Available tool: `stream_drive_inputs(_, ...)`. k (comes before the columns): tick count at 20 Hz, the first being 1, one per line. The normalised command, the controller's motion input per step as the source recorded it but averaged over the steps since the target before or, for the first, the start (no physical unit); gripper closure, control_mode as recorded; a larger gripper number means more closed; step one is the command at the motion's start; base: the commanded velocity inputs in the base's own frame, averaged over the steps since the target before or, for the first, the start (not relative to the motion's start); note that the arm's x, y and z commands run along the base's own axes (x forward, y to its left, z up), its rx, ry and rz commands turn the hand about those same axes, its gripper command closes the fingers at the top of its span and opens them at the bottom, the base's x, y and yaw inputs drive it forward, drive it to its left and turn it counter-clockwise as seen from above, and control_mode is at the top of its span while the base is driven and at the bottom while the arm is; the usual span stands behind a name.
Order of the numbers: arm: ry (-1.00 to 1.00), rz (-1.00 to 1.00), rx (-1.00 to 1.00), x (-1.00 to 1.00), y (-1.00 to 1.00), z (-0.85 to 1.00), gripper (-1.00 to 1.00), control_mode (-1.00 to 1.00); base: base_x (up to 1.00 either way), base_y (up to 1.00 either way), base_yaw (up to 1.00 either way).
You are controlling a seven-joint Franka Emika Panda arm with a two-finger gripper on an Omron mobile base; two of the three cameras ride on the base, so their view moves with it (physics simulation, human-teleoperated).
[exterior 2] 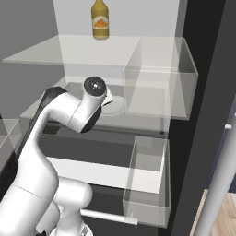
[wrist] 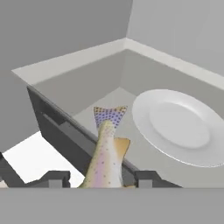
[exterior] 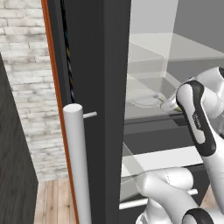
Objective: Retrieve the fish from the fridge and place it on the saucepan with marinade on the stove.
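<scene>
Gripping the fish (wrist: 106,151), the hand (wrist: 99,178) is half-closed beside the plate (wrist: 179,127).

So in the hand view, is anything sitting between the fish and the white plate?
No. In the hand view only bare grey fridge shelf separates the fish from the white plate; the fish sits between the gripper fingertips.

Arm (exterior 2: 69,113) bent at the elbow, forearm reaching forward and away from the base. Gripper (wrist: 101,178) jaws part-open, clamped either side of the fish (wrist: 105,153), fingertips (wrist: 54,178) level.
</scene>
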Motion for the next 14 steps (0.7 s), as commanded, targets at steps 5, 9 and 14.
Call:
stream_drive_inputs(5,-0.19,0.00,0.00,-0.92,0.18,0.04,1.00,-1.00,0.00,0.00,0.00)
stream_drive_inputs(9,-0.17,0.00,0.00,-0.86,0.03,0.11,1.00,-1.00,0.00,0.00,0.00)
stream_drive_inputs(14,-0.11,0.00,0.00,-0.69,0.04,0.06,1.00,-1.00,0.00,0.00,0.00)
